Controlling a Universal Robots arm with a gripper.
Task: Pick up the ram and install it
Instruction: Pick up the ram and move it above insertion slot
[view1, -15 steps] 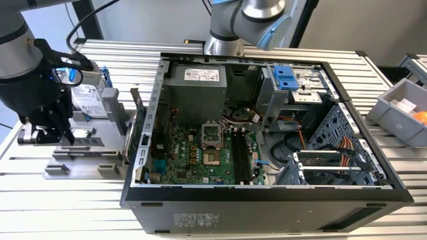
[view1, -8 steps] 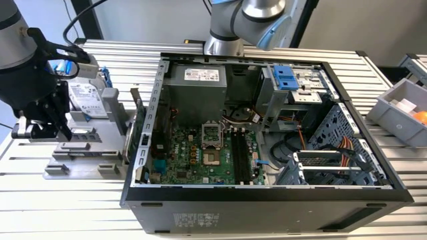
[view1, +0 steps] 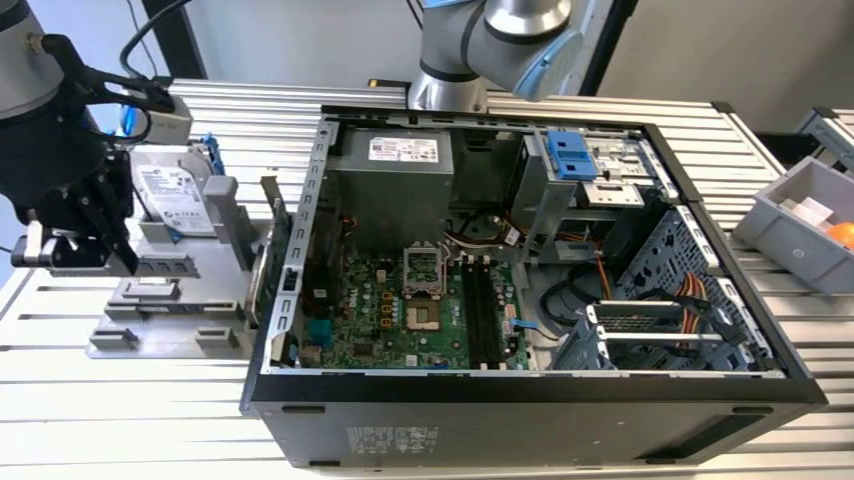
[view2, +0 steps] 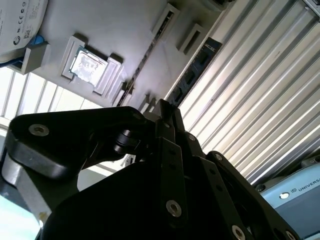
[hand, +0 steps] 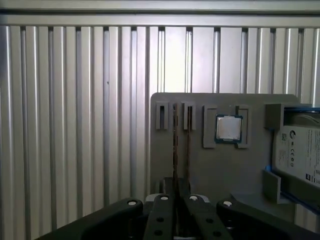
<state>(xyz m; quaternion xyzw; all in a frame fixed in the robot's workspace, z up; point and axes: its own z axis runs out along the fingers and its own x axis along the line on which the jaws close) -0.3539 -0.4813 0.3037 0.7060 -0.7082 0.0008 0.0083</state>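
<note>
**Hand holds the ram, poised over the grey holder**

Your hand (view1: 114, 258) hangs over the grey holder (view1: 174, 335) at the exterior view's left, well apart from the open computer case (view1: 534, 405).

In the second wrist view the ram (view2: 197, 65) is held on edge in your fingers, clear of the slots. Its dark chips face the ribbed surface (view2: 260, 90) just beyond, and its near end runs up to the tip of your hand (view2: 165, 109).

In the first wrist view the ram (hand: 175, 140) reads as a thin dark line leading straight in under the hand (hand: 176, 184). A second thin line lies just beside it, and you cannot tell whether that is another stick or a bare slot. The hand is pinching the stick.

A square silver chip (hand: 228, 128) sits in its own pocket between the slots and the hard drive (hand: 300, 150). Inside the case, the motherboard (view1: 380, 315) lies flat, with its long black slots (view1: 478, 310) running side by side.
</note>
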